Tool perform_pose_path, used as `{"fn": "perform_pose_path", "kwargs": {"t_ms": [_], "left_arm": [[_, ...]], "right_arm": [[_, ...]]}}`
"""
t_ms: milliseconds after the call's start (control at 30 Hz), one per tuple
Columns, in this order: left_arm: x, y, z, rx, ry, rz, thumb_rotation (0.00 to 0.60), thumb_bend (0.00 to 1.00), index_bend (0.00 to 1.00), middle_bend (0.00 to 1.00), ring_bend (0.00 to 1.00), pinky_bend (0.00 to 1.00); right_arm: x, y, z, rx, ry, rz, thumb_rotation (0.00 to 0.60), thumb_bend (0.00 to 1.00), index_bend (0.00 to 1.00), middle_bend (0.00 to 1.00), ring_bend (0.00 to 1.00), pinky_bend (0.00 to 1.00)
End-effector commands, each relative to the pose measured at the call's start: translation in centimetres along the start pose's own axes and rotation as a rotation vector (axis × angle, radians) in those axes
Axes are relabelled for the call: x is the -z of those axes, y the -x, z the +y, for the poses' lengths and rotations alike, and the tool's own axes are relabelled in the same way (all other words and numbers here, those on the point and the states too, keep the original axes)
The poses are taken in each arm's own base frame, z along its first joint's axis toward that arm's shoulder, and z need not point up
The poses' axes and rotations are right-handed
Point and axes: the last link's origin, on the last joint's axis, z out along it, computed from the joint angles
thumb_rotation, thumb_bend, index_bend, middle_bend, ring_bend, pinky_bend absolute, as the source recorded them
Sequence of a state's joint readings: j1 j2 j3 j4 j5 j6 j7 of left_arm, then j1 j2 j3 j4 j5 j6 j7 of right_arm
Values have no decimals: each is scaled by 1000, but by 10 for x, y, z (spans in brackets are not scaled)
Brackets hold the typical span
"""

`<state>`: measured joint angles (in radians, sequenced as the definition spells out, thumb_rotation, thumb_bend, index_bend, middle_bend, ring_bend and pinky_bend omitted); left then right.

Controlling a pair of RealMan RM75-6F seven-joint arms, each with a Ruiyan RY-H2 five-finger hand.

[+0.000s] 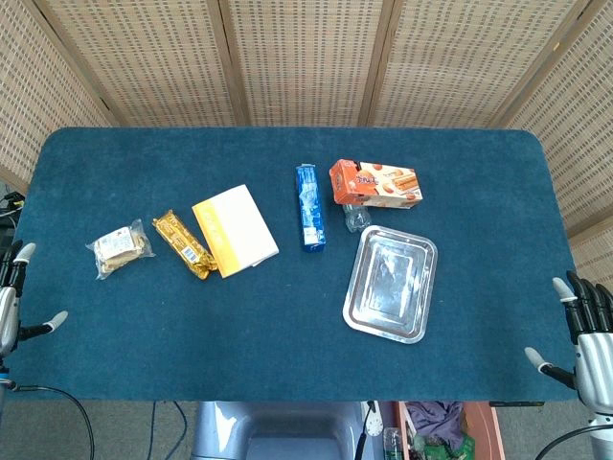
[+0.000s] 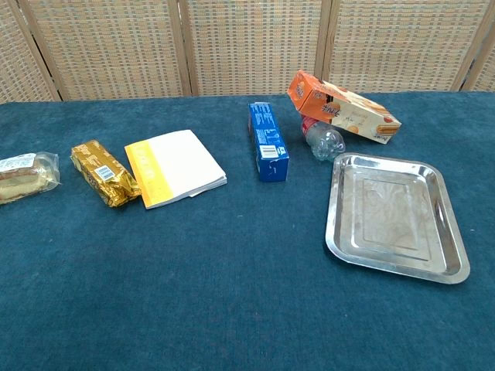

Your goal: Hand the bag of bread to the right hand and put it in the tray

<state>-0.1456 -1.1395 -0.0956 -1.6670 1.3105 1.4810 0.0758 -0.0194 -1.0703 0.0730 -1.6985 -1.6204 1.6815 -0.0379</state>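
Observation:
A clear bag of bread (image 1: 120,248) lies at the left of the blue table; the chest view shows the bag of bread (image 2: 25,178) at its left edge. The empty metal tray (image 1: 391,283) sits right of centre, and the chest view has this tray (image 2: 394,216) at its right. My left hand (image 1: 13,302) hangs open off the table's left front edge, well clear of the bread. My right hand (image 1: 586,343) is open too, past the right front corner. Neither hand appears in the chest view.
Between bread and tray lie a gold snack packet (image 1: 183,243), a yellow-and-white booklet (image 1: 235,230) and a blue box (image 1: 309,207). An orange biscuit box (image 1: 375,184) leans on a small clear bottle (image 1: 355,217) just behind the tray.

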Motion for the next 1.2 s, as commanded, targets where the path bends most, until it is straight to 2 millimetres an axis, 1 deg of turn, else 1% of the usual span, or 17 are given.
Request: {"fn": "perform_pose_path", "kwargs": {"t_ms": [33,133,233,333,400,500,533,600,633,667,700,733,967,1067,1133,1200], "left_arm": [[2,-1,-1,3,3,8,600,0,0,0,0,0],[2,-1,-2,3,4,2,600,0,0,0,0,0],[-4,3,-4,1,-3,-33,600,0,0,0,0,0],[-18,9,0,-1,-24,-142,600,0,0,0,0,0],[-39,12,6,-17,-10,-173,600,0,0,0,0,0],[-74,26,13,-18,-7,-216,600,0,0,0,0,0],[-82,30,15,-10,-6,-225,600,0,0,0,0,0],[-107,44,17,-1,-7,-248,600,0,0,0,0,0],[-125,55,18,4,-19,-262,600,0,0,0,0,0],[-139,63,19,16,-31,-275,600,0,0,0,0,0],[-150,71,19,14,-38,-284,600,0,0,0,0,0],[-156,76,19,3,-39,-293,600,0,0,0,0,0],[-182,104,17,-53,-80,-393,600,0,0,0,0,0],[-193,116,21,-69,-97,-437,600,0,0,0,0,7],[-198,119,24,-62,-102,-444,600,0,0,4,0,61],[-201,120,26,-61,-100,-436,600,0,46,104,56,198]], "right_arm": [[0,0,0,2,-1,-6,600,0,0,0,0,0],[0,0,-1,-2,-4,-11,600,0,0,0,0,0],[1,0,-2,-3,-7,-16,600,0,0,0,0,0],[1,2,-2,-1,-10,-26,600,0,0,0,0,0],[0,4,-3,-1,-12,-35,600,0,0,0,0,0],[-2,6,-3,5,-10,-45,600,0,0,0,0,0],[-2,7,-3,5,-8,-46,600,0,0,0,0,0],[-4,9,-3,5,-2,-53,600,0,0,0,0,0],[-5,10,-1,7,8,-59,600,0,0,0,0,0],[-7,11,0,8,15,-63,600,0,0,0,0,0],[-9,12,1,11,22,-66,600,0,0,0,0,0],[-10,13,2,13,27,-69,600,0,0,0,0,0],[-14,17,5,19,50,-83,600,0,0,0,0,0],[-16,18,5,19,57,-85,600,0,0,0,0,0],[-17,18,5,16,58,-86,600,0,0,0,0,0],[-18,18,4,15,58,-86,600,0,0,0,0,0]]}}
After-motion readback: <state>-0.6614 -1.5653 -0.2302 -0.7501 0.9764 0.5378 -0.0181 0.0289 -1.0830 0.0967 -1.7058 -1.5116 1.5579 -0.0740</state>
